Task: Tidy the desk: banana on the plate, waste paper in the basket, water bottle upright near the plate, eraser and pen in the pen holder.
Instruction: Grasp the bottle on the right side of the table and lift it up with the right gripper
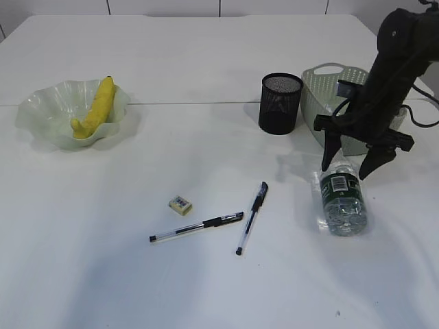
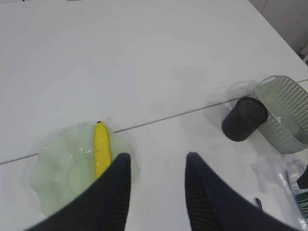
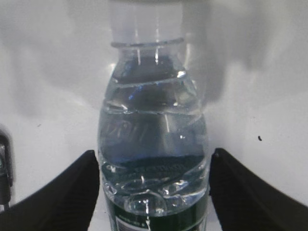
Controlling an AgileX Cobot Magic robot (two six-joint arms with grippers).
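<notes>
The bottle (image 1: pixel 343 203) lies on its side on the white surface (image 1: pixel 206 288) at about four o'clock in the exterior view, clear plastic with water inside, a dark green label and a pale cap (image 3: pixel 147 19); in the right wrist view it fills the frame, its body between the two dark fingers (image 3: pixel 53 192). The right gripper (image 1: pixel 348 163) hangs just over it, fingers spread wide to either side of the body and, as far as this close view lets one judge, not pressing on it. The left gripper (image 2: pixel 156 166) stands partly open with nothing between its fingers, high up and outside the exterior view. One banana (image 1: pixel 96 110) lies in the one wavy pale green plate (image 1: pixel 38 113) at ten o'clock. Two pens lie near the middle: the left pen (image 1: pixel 197 227) almost flat across, the right pen (image 1: pixel 252 217) slanting toward one o'clock, their capped ends near each other. One eraser (image 1: pixel 180 205) sits just beside them at their eleven o'clock. One black mesh holder (image 1: pixel 280 103) stands at one o'clock, touching or nearly touching one pale basket (image 1: pixel 322 89) on its right. The right arm (image 1: pixel 391 75) hides part of the basket.
</notes>
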